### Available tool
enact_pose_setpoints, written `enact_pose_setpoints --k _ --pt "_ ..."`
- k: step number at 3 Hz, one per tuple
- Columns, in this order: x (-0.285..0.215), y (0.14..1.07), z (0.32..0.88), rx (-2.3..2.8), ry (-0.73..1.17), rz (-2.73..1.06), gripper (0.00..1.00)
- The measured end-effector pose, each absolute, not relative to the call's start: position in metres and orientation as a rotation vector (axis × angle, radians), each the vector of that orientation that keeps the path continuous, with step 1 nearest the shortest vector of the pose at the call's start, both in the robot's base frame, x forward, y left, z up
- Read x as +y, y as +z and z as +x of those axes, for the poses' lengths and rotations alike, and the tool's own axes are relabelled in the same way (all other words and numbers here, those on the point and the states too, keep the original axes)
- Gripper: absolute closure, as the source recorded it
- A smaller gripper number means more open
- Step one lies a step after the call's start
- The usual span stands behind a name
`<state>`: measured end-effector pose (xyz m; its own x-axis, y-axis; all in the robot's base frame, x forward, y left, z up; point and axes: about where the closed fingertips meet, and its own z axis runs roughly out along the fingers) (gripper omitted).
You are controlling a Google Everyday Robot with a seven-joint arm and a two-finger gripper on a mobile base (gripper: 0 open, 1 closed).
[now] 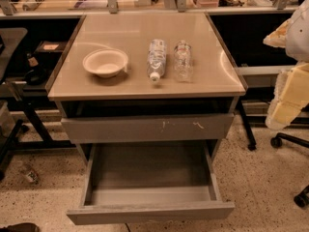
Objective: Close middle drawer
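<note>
The middle drawer [149, 211] is pulled far out toward me from the grey cabinet. Its flat, handleless front is nearest me, and its grey inside [147, 170] holds nothing I can see. Above it, a drawer front with white scratch marks [147, 128] stands slightly out from the cabinet. My gripper [288, 98] shows as a white and yellowish shape at the right edge. It is to the right of the cabinet, above drawer height, and touches nothing.
On the cabinet top [125, 33] stand a white bowl [105, 62] and two clear plastic bottles: one lying down [156, 59], the other [183, 59] to its right. Office chair wheels [289, 141] are on the floor at right. A dark table frame [19, 110] is at left.
</note>
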<state>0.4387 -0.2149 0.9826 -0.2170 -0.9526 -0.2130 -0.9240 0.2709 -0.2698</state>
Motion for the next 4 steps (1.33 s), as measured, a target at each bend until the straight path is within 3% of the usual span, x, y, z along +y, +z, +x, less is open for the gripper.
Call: enact_pose_setpoints --k 1,4 --pt "-0.2149 0.9826 0.4387 2.214 -0.12 -1.712 0.0" --pt "-0.2149 0.9826 0.4387 2.214 -0.12 -1.712 0.64"
